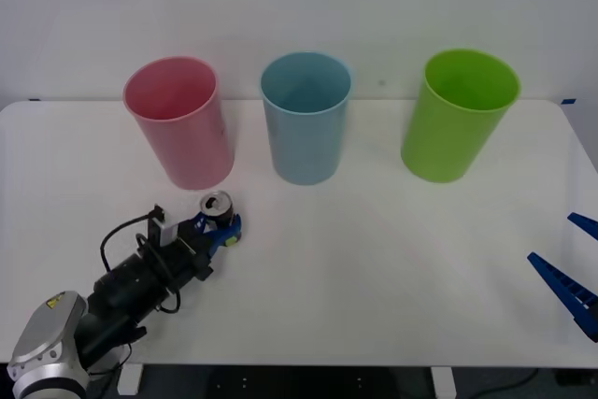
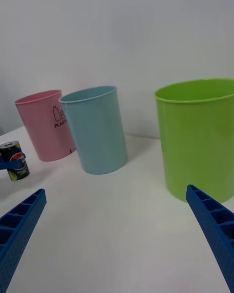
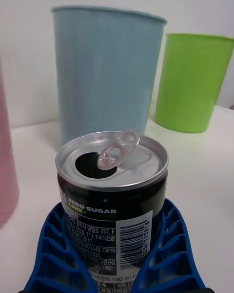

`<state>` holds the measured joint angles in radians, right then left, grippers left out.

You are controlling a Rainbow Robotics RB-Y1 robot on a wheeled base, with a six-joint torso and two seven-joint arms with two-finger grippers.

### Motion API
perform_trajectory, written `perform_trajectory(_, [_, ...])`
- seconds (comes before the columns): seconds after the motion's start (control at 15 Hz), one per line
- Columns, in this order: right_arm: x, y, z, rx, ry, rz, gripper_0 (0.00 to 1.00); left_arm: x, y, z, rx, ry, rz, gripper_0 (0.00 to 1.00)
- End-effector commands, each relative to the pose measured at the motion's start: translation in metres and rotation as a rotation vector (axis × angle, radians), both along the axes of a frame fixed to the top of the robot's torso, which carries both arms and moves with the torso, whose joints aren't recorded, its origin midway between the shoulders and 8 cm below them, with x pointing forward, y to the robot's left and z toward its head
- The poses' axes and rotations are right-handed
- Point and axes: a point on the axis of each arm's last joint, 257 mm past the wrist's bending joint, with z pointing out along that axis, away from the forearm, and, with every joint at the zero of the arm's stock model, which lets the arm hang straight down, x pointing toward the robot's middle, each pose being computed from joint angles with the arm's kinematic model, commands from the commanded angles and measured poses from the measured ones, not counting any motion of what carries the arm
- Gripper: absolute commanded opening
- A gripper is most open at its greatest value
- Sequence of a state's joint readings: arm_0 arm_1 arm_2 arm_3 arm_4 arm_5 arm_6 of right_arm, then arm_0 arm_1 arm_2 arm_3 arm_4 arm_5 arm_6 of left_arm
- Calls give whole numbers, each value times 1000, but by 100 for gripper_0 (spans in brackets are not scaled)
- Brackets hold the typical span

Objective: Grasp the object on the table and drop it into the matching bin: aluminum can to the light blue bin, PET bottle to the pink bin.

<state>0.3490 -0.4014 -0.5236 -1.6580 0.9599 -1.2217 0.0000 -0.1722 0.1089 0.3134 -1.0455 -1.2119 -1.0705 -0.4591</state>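
The aluminum can (image 1: 216, 205), small and dark with a silver pull-tab top, is held upright a little above the white table (image 1: 374, 268) just in front of the pink bin (image 1: 179, 123). My left gripper (image 1: 222, 229) is shut on it. In the left wrist view its blue ribbed fingers (image 3: 53, 244) press against both sides of the can (image 3: 112, 195). The light blue bin (image 1: 305, 119) stands behind and to the right of the can. Low at the table's right edge, my right gripper (image 1: 570, 268) hangs open and holds nothing.
A lime-green bin (image 1: 458, 114) stands at the back right, in line with the pink and light blue bins. White tabletop stretches between the can and the right gripper. A white wall rises behind the bins.
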Motion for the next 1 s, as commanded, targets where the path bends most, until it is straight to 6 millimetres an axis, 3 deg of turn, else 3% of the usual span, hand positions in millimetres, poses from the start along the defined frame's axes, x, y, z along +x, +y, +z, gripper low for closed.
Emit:
perform_trajectory(0.07, [0,0,0,0,0,0,100,2,22,17,5,-29,19,0])
perform_trajectory(0.33, [0,0,0,0,0,0,100,-4,30,53,-45,-48,-18,0])
perform_trajectory(1.0, [0,0,0,0,0,0,100,-31,10,170,-168,-39,-147,0])
